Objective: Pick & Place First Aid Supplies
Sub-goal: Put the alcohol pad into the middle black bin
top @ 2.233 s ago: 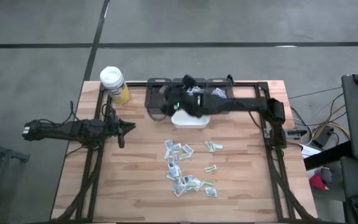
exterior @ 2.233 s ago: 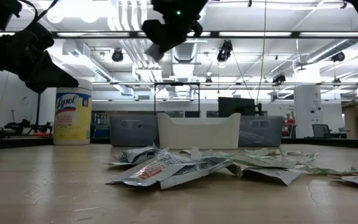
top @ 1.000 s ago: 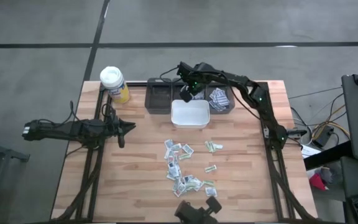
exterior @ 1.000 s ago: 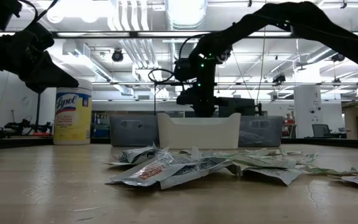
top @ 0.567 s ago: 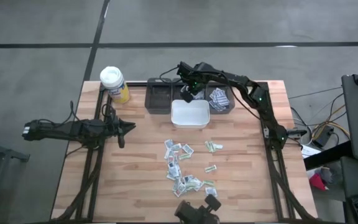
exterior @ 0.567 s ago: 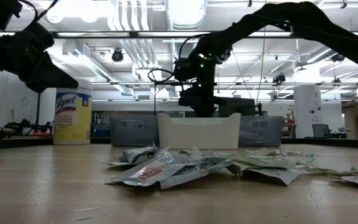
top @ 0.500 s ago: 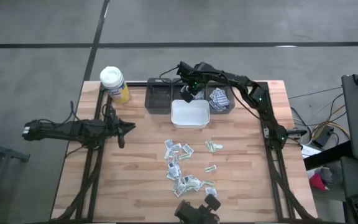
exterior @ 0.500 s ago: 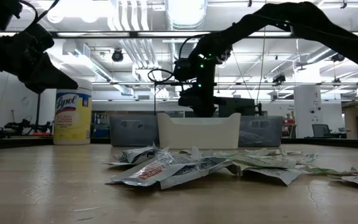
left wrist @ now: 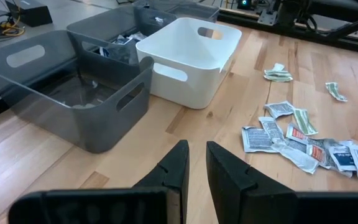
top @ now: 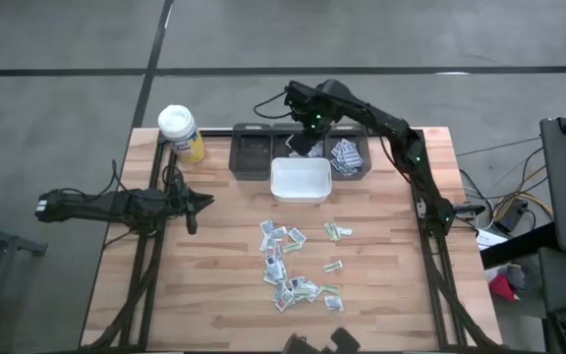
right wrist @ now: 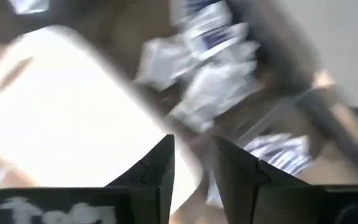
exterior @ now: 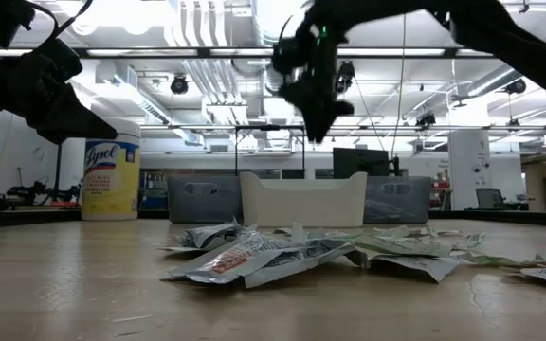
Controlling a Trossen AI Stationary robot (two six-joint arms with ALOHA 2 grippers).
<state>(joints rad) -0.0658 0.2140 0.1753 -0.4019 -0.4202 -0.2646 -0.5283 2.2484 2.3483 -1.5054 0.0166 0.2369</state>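
The first aid supplies [top: 298, 265] lie as several small flat packets scattered on the wooden table's near middle, also seen in the left wrist view [left wrist: 303, 140] and the low view [exterior: 282, 254]. More packets [top: 345, 155] lie in the right grey bin [top: 362, 165]. My right gripper [top: 303, 138] hangs part open just above the grey bins behind the white bin [top: 300, 181], pointing down, with nothing between its fingers [right wrist: 160, 168]. My left gripper [left wrist: 195, 155] waits at the table's left, narrowly open and holding nothing.
Three grey bins stand in a row at the far edge, the left one [top: 252, 155] holding no packets that show. The white bin [left wrist: 191, 56] stands just in front of them. A yellow bottle with a white lid [top: 180, 133] stands at the far left corner.
My right gripper has dipped low over the grey bins behind the white bin and risen again to just above them. The packets on the table have not moved.
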